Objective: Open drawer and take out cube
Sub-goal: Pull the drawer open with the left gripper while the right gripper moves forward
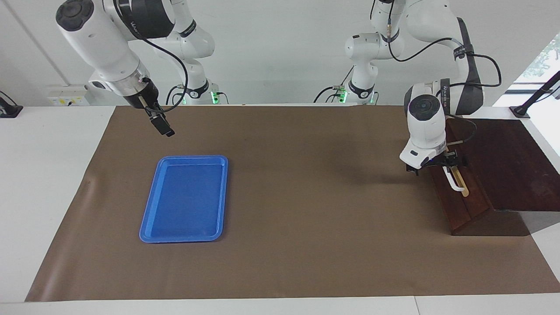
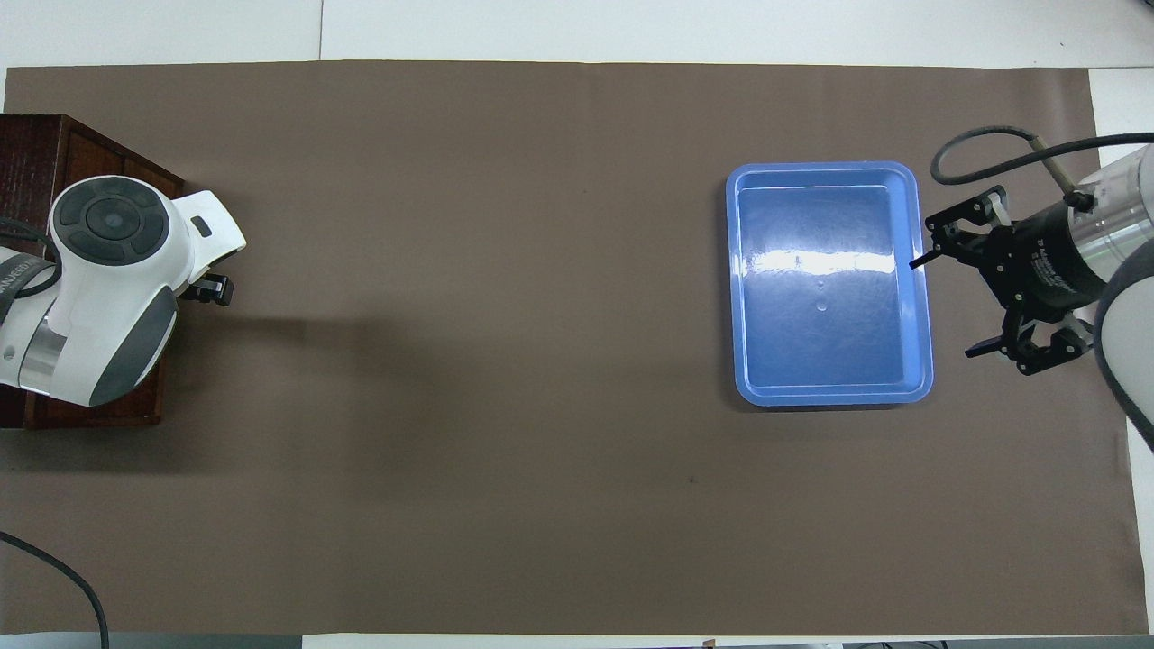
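Observation:
The drawer (image 1: 464, 204) is shut in its dark wooden box (image 1: 507, 162) at the left arm's end of the table. Its white bar handle (image 1: 455, 183) faces the mat. My left gripper (image 1: 437, 166) is open, low at the handle's end nearest the robots; I cannot tell whether it touches. In the overhead view the left arm covers most of the box (image 2: 54, 144), and only one fingertip (image 2: 215, 289) shows. My right gripper (image 2: 942, 308) hangs open over the mat beside the blue tray. The cube is hidden.
An empty blue tray (image 1: 146, 218) lies on the brown mat (image 1: 306, 218) toward the right arm's end; its rim (image 2: 735, 270) shows clearly from overhead. White table borders the mat on all sides.

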Available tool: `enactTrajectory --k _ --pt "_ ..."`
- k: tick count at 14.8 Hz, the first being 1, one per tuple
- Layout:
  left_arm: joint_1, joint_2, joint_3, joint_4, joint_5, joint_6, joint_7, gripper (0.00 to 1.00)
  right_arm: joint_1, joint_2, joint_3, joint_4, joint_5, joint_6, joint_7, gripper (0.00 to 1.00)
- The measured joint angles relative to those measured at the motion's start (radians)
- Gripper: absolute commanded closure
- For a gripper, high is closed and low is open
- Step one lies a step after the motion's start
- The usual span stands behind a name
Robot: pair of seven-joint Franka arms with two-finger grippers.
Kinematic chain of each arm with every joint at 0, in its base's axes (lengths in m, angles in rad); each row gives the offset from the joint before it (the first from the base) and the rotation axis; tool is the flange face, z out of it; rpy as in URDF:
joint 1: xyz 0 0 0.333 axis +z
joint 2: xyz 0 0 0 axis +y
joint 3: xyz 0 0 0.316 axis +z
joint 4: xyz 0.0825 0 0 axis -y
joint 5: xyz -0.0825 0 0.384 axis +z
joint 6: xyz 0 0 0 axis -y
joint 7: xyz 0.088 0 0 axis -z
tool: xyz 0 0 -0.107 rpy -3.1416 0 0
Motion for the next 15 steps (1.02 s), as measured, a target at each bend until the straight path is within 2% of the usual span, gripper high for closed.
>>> enactTrajectory --k 4,8,15 --pt "0.0 0.001 0.004 -0.001 0.0 0.0 -0.001 0.0 0.023 0.103 0.001 0.091 0.15 0.032 0.226 0.03" --pt "0.0 0.001 0.006 0.0 0.0 -0.002 -0.001 0.0 0.077 0.183 0.004 0.126 0.264 0.168 0.43 0.03" --pt "0.0 0.002 0.013 0.02 0.002 -0.024 -0.001 0.0 0.19 0.27 0.008 0.125 0.339 0.344 0.456 0.03"
